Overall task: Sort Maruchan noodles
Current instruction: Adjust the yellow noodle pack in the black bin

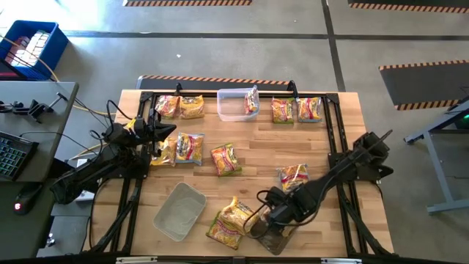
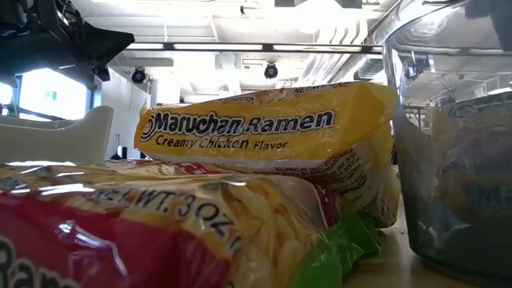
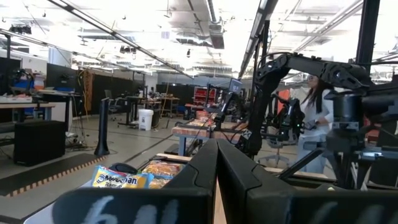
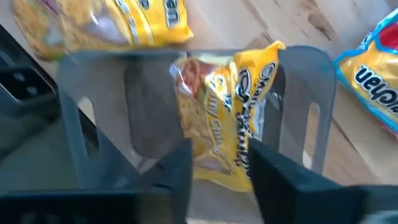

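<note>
Maruchan noodles (image 1: 233, 218) lie in a small pile at the near edge of the table (image 1: 344, 132), and the right gripper (image 1: 261, 218) sits just beside that pile, its fingers (image 4: 152, 106) parted over a yellow packet (image 4: 221, 118) without visibly clamping it. Farther from the pile, other packets lie scattered over the table, one leaning in a clear tub (image 1: 236, 105). The left gripper (image 1: 170, 133) is closed, empty, over the far-left packets (image 1: 178, 107).

Your right gripper (image 4: 221, 155) stands with fingers parted over a yellow ramen packet (image 4: 217, 106) in a grey bin (more packets lie nearby) on the wooden table (image 4: 280, 25).
</note>
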